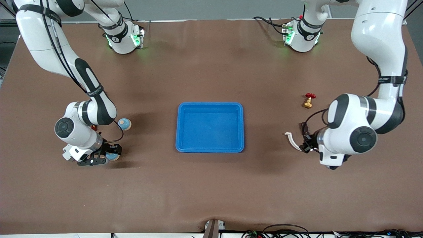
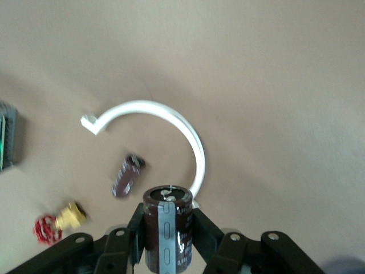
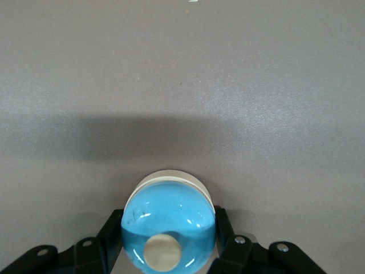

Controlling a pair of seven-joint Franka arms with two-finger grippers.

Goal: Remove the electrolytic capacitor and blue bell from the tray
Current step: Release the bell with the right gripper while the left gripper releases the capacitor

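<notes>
Brown table [image 1: 211, 191], left claw [image 2: 166, 240] clamped on capacitor [image 2: 166, 228], right claw [image 3: 169, 245] clamped on blue bell [image 3: 169, 231]

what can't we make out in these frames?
- Left gripper and its capacitor: in the front view, hidden under the left arm's wrist.
- Second capacitor: blurred in the left wrist view.
- Small red thing by the right arm: mostly covered in the front view.
- Bell base: cut off in the right wrist view.

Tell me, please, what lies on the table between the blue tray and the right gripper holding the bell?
A second blue bell: the front view shows it on the otherwise bare brown table between the blue tray and the right gripper, shut on the other bell.
</notes>
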